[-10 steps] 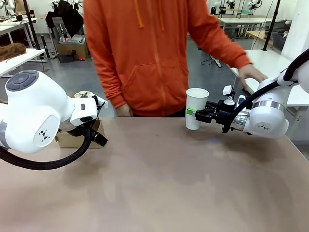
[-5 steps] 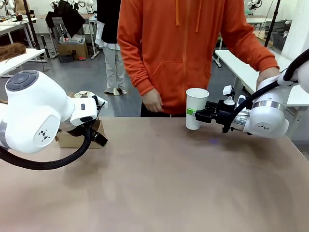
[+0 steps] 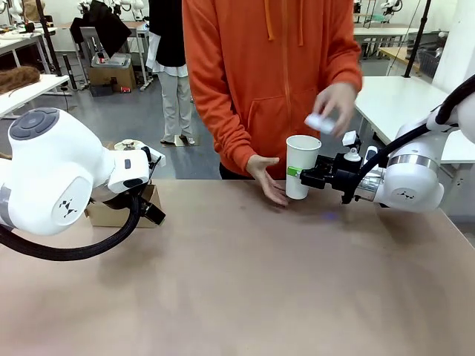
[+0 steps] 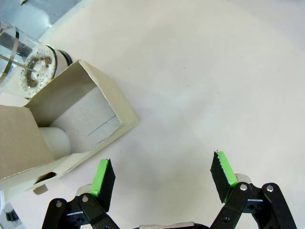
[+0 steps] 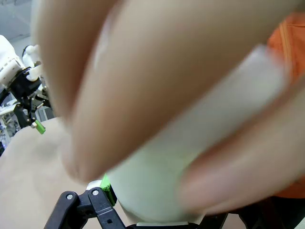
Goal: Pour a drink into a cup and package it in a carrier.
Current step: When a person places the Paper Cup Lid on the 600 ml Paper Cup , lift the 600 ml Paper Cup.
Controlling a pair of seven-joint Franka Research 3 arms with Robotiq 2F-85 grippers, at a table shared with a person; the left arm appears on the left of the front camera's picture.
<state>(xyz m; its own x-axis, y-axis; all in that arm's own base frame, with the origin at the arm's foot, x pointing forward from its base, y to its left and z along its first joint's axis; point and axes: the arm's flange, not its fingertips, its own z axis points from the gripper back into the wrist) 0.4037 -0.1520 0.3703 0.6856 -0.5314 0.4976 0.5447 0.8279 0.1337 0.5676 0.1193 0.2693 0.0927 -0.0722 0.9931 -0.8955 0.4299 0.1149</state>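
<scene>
Two arms share our table (image 3: 245,282) with a person (image 3: 274,67). Our left gripper (image 4: 162,171) hangs with jaws wide and empty beside the cardboard carrier (image 4: 90,114), near the press pot (image 4: 28,62). Our right gripper (image 3: 298,172) clamps the cup (image 3: 304,152) upright at the table's far side, likely steadying it while the person's hand (image 3: 335,100) brings a white lid (image 3: 318,123) just above its rim.

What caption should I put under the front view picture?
The right gripper grips a white paper cup while a person's hand holds something small and white above it.
</scene>
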